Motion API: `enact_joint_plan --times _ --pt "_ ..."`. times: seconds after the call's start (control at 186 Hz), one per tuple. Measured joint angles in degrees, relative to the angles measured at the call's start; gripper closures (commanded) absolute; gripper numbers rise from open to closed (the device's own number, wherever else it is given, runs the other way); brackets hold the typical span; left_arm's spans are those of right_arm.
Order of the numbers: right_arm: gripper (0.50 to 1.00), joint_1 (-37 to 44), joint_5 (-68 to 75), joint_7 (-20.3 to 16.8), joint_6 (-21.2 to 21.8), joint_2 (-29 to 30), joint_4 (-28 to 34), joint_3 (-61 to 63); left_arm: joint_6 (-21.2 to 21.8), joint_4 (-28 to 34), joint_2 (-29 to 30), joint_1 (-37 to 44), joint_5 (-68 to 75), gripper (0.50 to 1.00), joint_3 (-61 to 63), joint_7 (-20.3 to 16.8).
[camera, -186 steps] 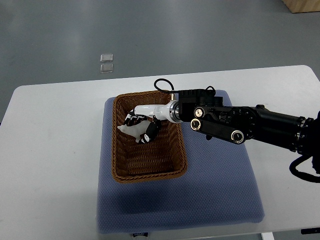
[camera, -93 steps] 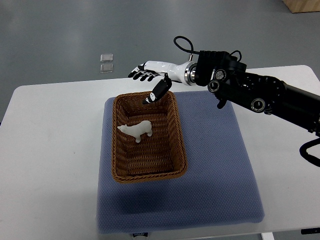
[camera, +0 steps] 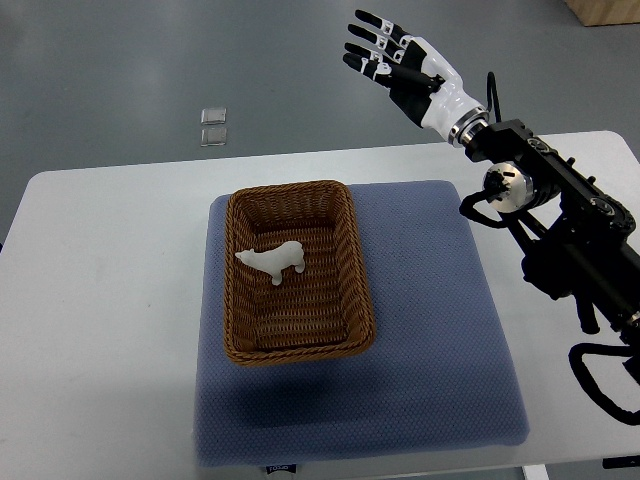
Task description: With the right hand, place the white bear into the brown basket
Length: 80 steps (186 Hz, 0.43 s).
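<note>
Top view
Hidden or cut off: the right arm (camera: 560,230) runs out of the picture at the right edge and lower right corner, so its upper part cannot be seen. The front edge of the table (camera: 100,330) is cut by the bottom of the picture. A small dark label at the pad's front edge is too small to read. Two small clear squares (camera: 213,126) on the floor beyond the table are too small to identify.
Bear: the bear (camera: 272,260) lies inside the basket (camera: 350,260), in its far half toward the left wall, resting on the woven bottom. Its long axis runs nearly left to right across the basket, a little tilted. Which end is the head is hard to tell; the pointed end faces the left wall.
Basket: brown wicker, rectangular, upright, sitting on the left part of the pad (camera: 440,340).
Pad: blue-grey, lying flat on the white table.
Right hand: the right hand (camera: 400,62) is raised beyond the table's far edge, well apart from the basket, fingers (camera: 365,45) spread and straight, holding nothing.
</note>
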Motion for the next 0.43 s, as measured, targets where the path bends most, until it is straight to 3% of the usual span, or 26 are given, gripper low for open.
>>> enact_joint_plan --times 0.221,0.431 --pt "0.576 -3.77 16.45 0.48 0.96 0.36 -4.02 0.62 0.00 0.05 0.00 0.00 0.00 0.500 0.00 0.00" --pt "0.576 -5.91 22.02 0.51 3.73 0.54 -4.80 0.62 0.01 0.05 0.00 0.00 0.00 0.500 0.00 0.00"
